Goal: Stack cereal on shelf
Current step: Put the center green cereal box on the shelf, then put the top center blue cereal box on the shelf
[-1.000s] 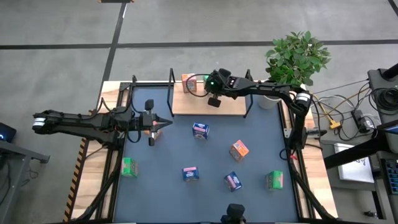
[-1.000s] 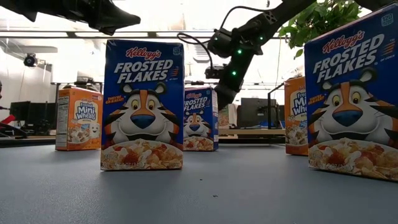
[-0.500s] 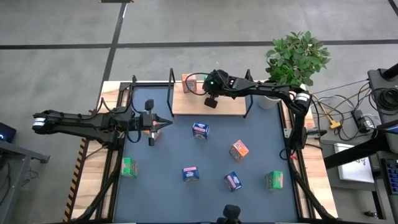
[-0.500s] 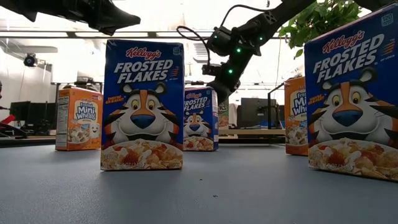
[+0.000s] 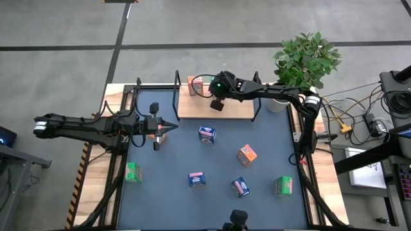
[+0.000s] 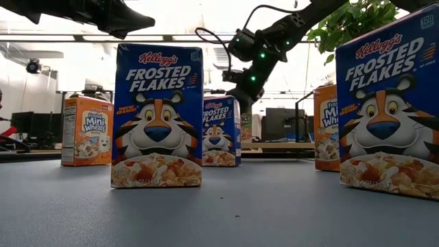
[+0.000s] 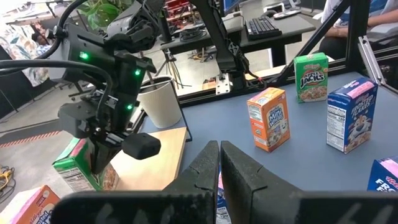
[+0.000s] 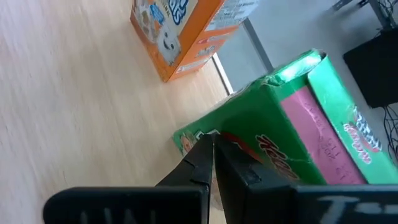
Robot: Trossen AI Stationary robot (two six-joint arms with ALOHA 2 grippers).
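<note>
Here, right tool (image 5: 217,104) pressed together, empty, above shelf (image 5: 241,109) at counter's far edge, beside green cereal box (image 8: 292,134). Left tool (image 5: 168,126) pressed together, near left edge. Boxes likely light, crushable, slick; pinch narrow sides.

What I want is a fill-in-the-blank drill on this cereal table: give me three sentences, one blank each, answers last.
The right arm's fingers are pressed together, tips at the ___ box. That box stands beside an orange box on the wooden ___. On the table, where the left arm waits, are ___ blue boxes.
Missing: green; shelf; three.
</note>
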